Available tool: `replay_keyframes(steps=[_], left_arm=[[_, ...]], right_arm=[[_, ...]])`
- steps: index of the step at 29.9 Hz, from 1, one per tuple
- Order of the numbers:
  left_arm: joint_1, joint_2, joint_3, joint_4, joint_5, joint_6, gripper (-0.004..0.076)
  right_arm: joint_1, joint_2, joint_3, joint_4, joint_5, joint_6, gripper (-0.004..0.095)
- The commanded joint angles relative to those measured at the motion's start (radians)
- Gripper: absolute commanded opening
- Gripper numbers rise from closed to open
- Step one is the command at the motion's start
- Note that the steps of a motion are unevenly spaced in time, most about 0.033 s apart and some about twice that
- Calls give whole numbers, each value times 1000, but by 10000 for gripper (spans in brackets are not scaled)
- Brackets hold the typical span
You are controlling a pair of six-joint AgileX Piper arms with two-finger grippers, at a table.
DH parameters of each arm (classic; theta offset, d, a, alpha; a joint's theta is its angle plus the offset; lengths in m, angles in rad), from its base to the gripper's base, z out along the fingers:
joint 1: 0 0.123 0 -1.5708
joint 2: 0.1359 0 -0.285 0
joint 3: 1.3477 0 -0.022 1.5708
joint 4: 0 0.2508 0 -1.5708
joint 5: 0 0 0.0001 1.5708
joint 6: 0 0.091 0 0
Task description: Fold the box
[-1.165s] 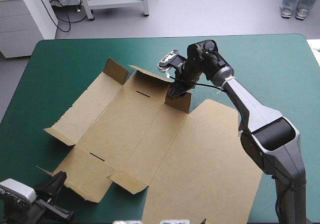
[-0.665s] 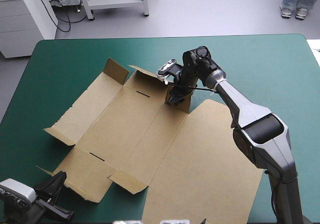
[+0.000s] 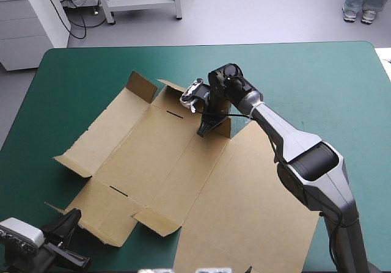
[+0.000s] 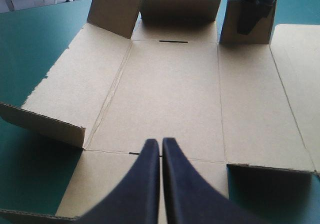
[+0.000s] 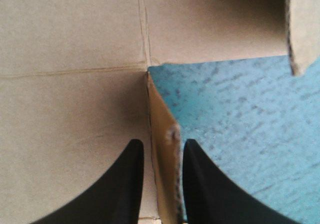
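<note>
Here the right gripper (image 5: 160, 146) is closing on an upright flap (image 5: 164, 124) of the brown box (image 3: 183, 163); the left gripper (image 4: 161, 144), pressed together and empty, hovers opposite.

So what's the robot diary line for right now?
box: flat, some flaps raised | right tool: closing on far flap | left tool: shut, holding nothing, by table's near-left corner
</note>
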Motion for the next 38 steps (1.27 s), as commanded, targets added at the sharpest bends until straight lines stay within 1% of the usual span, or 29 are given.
replay_keyframes(steps=[1,4,6,12,13,17,19,23,27,33,36,38], left_arm=[[-5,-4,-23,-6,-74,0,-8],[-5,-4,-23,-6,-74,0,-8],[-5,-4,-23,-6,-74,0,-8],[-5,-4,-23,-6,-74,0,-8],[-5,-4,-23,-6,-74,0,-8],[-5,-4,-23,-6,-74,0,-8],[-5,-4,-23,-6,-74,0,-8],[-5,-4,-23,-6,-74,0,-8],[-5,-4,-23,-6,-74,0,-8],[-5,-4,-23,-6,-74,0,-8],[-5,-4,-23,-6,-74,0,-8],[-5,-4,-23,-6,-74,0,-8]], right_arm=[[-1,-63,-32,-29,12,0,106],[-1,-63,-32,-31,12,0,-13],[-1,-63,-32,-31,12,0,-16],[-1,-63,-32,-103,10,-15,-16],[-1,-63,-32,-111,13,-46,-16],[6,-63,-34,-100,13,-306,-16],[12,-63,-34,-76,13,-382,-16],[16,-63,-34,-72,4,-458,-16],[18,-63,-55,-67,-12,-585,-17],[18,-63,-148,20,-16,-726,-18],[18,-63,-182,34,13,-749,-18],[18,-63,-188,14,13,-768,-18]])
